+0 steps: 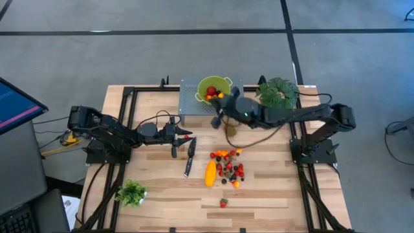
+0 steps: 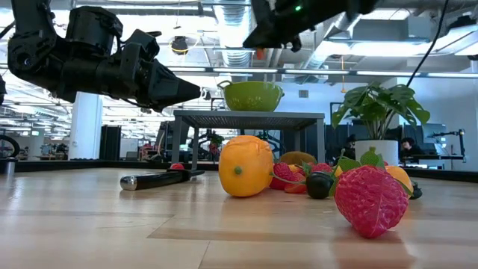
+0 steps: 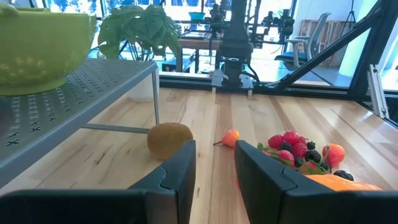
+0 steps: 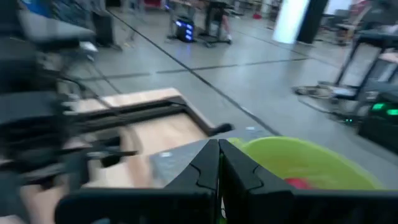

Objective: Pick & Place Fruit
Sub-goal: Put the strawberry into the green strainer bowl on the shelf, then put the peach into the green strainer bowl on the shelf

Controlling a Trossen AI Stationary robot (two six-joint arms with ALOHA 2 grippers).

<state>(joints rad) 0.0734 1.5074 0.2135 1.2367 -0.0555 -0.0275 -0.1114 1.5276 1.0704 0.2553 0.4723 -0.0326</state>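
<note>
Fruit pile: we see most of the small fruit (image 1: pixel 228 167) clustered on the bench (image 1: pixel 272 188), right of centre, red, orange and dark pieces touching one another.
Long fruit: a yellow-orange piece (image 1: pixel 210 173) lies just beside the pile's left edge.
Stray strawberry: one strawberry (image 1: pixel 223 203) sits apart from the pile, nearer the front edge; in the low view it is the closest object (image 2: pixel 371 200).
Kiwi: we find the brown kiwi (image 3: pixel 170 139) on the bench beside the leg of the grey stand (image 1: pixel 194 103).
Bowl: a green colander (image 1: pixel 214 88) stands on that stand and already has a few red and orange pieces in it.
Right end effector: we see the right end effector (image 1: pixel 218 109) hovering at the colander's near edge; its fingers (image 4: pixel 242 171) are pressed together with a small orange-red fruit hanging from the tips.
Left end effector: the left end effector (image 1: pixel 183 137) hangs low over the bench left of the pile, fingers narrowly parted and empty.
Knife: a black-handled knife (image 1: pixel 190 156) lies between the left end effector and the long fruit.
</note>
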